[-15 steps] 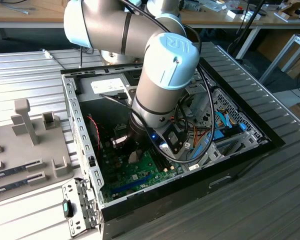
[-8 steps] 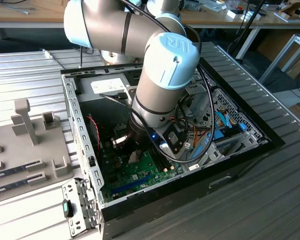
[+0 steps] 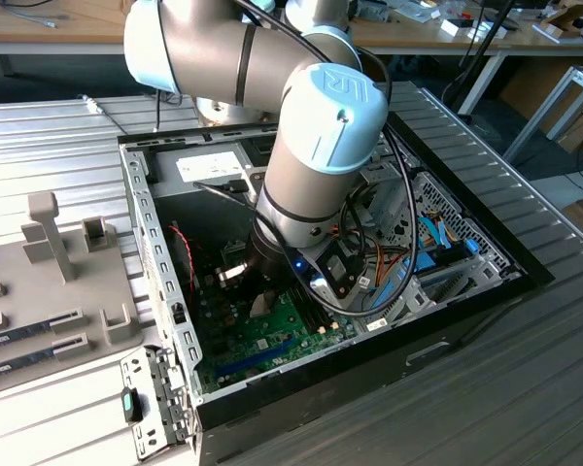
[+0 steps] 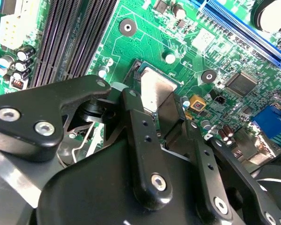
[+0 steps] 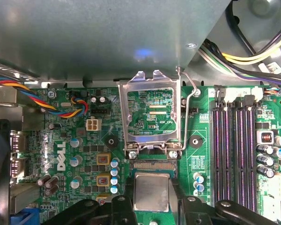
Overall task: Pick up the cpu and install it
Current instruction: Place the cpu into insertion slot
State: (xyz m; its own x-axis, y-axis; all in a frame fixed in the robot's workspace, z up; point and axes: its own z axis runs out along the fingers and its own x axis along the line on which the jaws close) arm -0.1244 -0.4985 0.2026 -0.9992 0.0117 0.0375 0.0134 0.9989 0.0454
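the small silver-grey square cpu point(image 5: 152, 187) is pinched by the gripper point(image 3: 262, 296), seen at seven o'clock from the exterior view's pale-blue joint cap point(image 3: 335, 97); seating judged unfinished.

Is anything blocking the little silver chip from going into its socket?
Nothing visible. The socket frame is flipped open, and the cpu, held in the gripper, is right at the uncovered socket contacts.

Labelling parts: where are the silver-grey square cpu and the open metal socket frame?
Silver-grey square cpu point(image 5: 151, 191): first wrist view, metal top.
Open metal socket frame point(image 5: 150, 80): first wrist view, free-end bar.
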